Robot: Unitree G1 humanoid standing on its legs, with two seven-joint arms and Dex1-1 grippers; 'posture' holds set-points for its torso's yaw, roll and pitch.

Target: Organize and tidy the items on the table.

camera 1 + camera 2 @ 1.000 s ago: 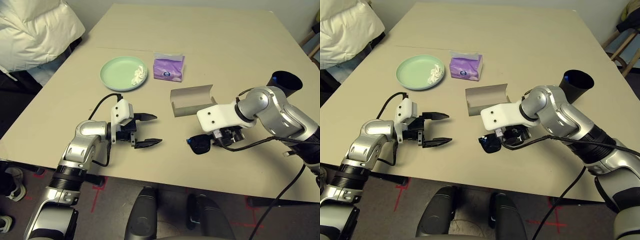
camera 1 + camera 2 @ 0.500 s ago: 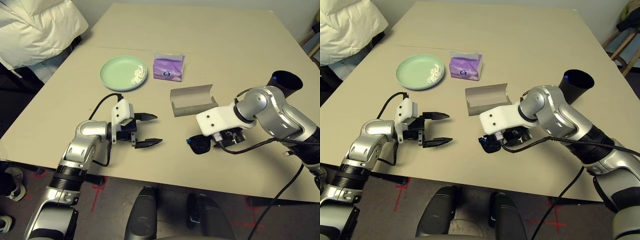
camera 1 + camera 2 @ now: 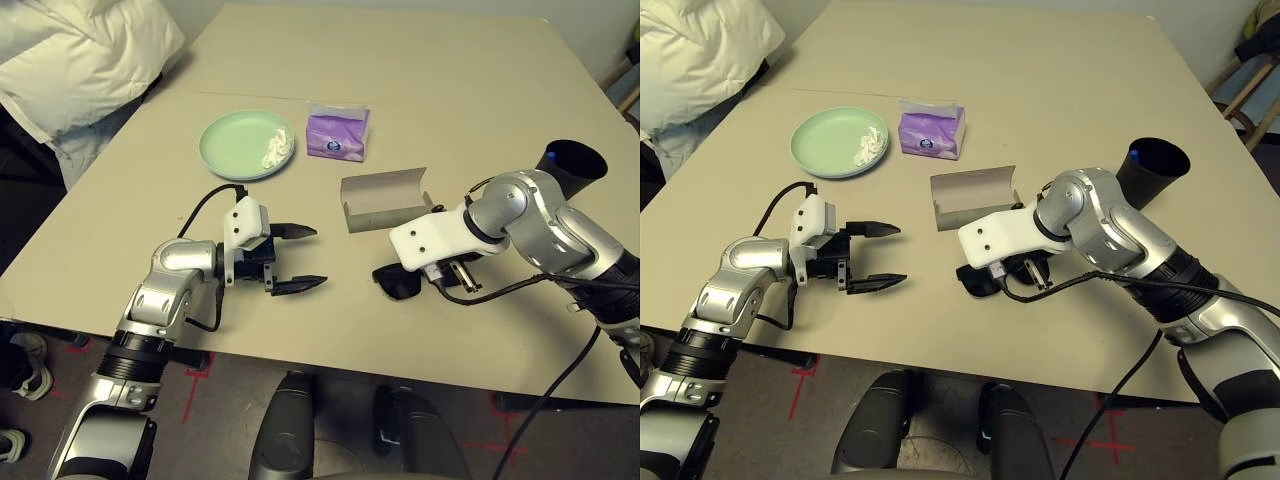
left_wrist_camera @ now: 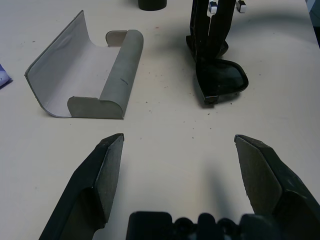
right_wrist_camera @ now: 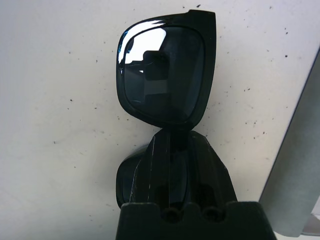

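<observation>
The black sunglasses [image 5: 165,75] lie on the beige table [image 3: 450,70] just in front of the open grey-brown glasses case [image 3: 385,200]. My right gripper [image 5: 172,137] is shut on the sunglasses at their bridge, one lens sticking out past the fingertips. My left gripper [image 3: 300,258] hovers open over bare table to the left, facing the case [image 4: 85,75] and the sunglasses [image 4: 220,80]. A pale green plate [image 3: 235,148] with white crumpled tissue [image 3: 277,148] on it sits further back left. The black cup [image 3: 573,160] stands behind my right arm.
A purple tissue pack [image 3: 338,133] stands right of the plate. A white padded cloth [image 3: 80,50] lies off the table's far left corner. A seam [image 3: 250,97] crosses the table behind the plate. The near table edge runs close below both grippers.
My right gripper has shut on the sunglasses, which have only shifted and tilted slightly on the table. The left arm has not moved.
</observation>
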